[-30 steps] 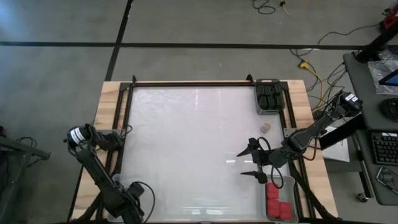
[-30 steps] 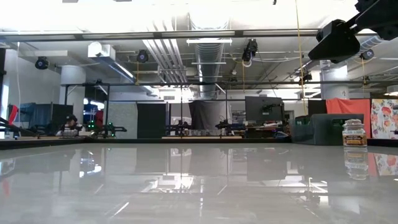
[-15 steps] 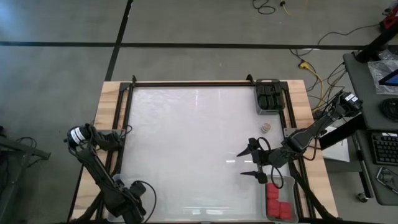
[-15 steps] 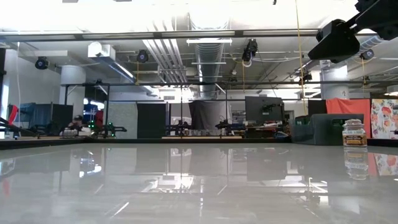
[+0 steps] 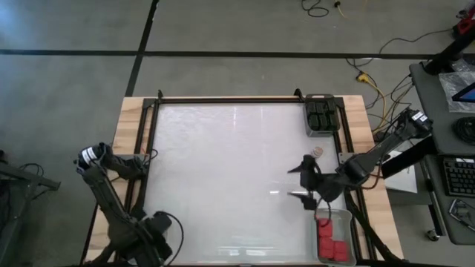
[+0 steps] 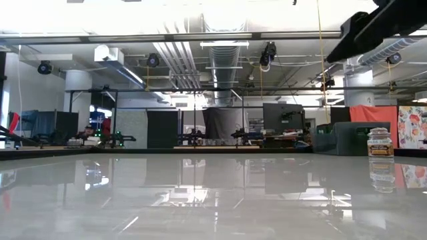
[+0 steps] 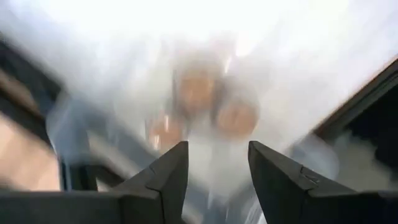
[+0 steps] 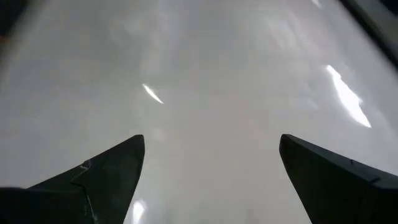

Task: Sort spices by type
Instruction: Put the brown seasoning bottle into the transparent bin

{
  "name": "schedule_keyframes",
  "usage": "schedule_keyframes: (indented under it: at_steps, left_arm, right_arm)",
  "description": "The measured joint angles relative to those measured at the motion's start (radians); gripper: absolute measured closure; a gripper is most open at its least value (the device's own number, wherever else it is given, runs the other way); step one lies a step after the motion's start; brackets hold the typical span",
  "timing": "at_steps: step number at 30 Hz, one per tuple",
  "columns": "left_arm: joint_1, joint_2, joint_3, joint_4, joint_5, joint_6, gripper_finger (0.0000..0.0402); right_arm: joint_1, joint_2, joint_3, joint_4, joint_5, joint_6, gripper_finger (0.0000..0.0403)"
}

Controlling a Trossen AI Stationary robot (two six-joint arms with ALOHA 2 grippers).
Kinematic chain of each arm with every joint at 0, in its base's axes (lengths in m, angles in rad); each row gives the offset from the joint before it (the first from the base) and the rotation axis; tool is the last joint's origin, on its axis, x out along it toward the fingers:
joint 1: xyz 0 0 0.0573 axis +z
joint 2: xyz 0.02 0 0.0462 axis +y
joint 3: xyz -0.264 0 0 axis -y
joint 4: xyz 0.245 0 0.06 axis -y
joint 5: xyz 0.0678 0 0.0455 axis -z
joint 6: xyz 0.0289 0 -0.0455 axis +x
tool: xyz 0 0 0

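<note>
One round tan-lidded spice jar [image 5: 318, 150] stands upright on the white table near its right side; it also shows in the low view [image 6: 381, 142]. My right gripper [image 5: 295, 182] hovers open just near of it, with only bare table between its fingers [image 8: 211, 140]. My left gripper [image 7: 217, 149] is open at the table's near left corner [image 5: 158, 231], pointing down. Below it, blurred, lie round tan-lidded jars [image 7: 236, 115] in a clear bin [image 7: 74, 124]. Black jars [image 5: 320, 115] fill a bin at the far right. Red-topped jars [image 5: 330, 239] sit in a bin at the near right.
A black rail frame [image 5: 223, 99] runs around the table top. The wide middle of the white surface [image 5: 223, 170] holds nothing. The right arm [image 6: 373, 27] crosses the top right of the low view. Desks and cables lie beyond the table's right edge.
My left gripper has risen straight up from the bin at the near left corner, its fingers empty. My right gripper has lifted a little, tipped and drifted toward the far edge, closer to the lone tan-lidded jar, still wide open.
</note>
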Motion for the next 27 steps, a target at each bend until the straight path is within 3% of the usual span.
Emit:
schedule_keyframes:
  at_steps: [5, 10, 12, 14, 17, 21, 27]
  left_arm:
    - [-0.001, -0.003, 0.176, -0.238, -0.496, 0.017, 0.0251]
    - [0.002, -0.012, 0.237, -0.149, -1.167, 0.332, 0.0251]
    - [0.008, -0.01, 0.236, -0.114, -1.376, 0.447, 0.0251]
    - [0.017, -0.008, 0.223, -0.086, -1.514, 0.541, 0.0251]
    - [0.048, -0.007, 0.193, -0.09, -1.591, 0.591, 0.0251]
    - [0.12, -0.007, 0.131, -0.075, -1.59, 0.57, 0.0251]
    - [0.249, -0.007, 0.005, -0.008, -1.448, 0.551, 0.0251]
  right_arm:
    - [-0.051, 0.031, 0.16, -0.468, 0.025, 0.205, 0.0038]
    - [-0.131, 0.047, 0.188, -0.816, -0.087, 0.372, 0.0038]
    - [-0.174, 0.047, 0.173, -0.908, -0.132, 0.43, 0.0038]
    - [-0.22, 0.047, 0.165, -0.966, -0.161, 0.445, 0.0038]
    - [-0.295, 0.048, 0.153, -0.983, -0.248, 0.342, 0.0038]
    - [-0.409, 0.048, 0.147, -0.979, -0.348, 0.161, 0.0038]
    - [-0.594, 0.07, 0.129, -0.974, -0.346, 0.01, 0.0054]
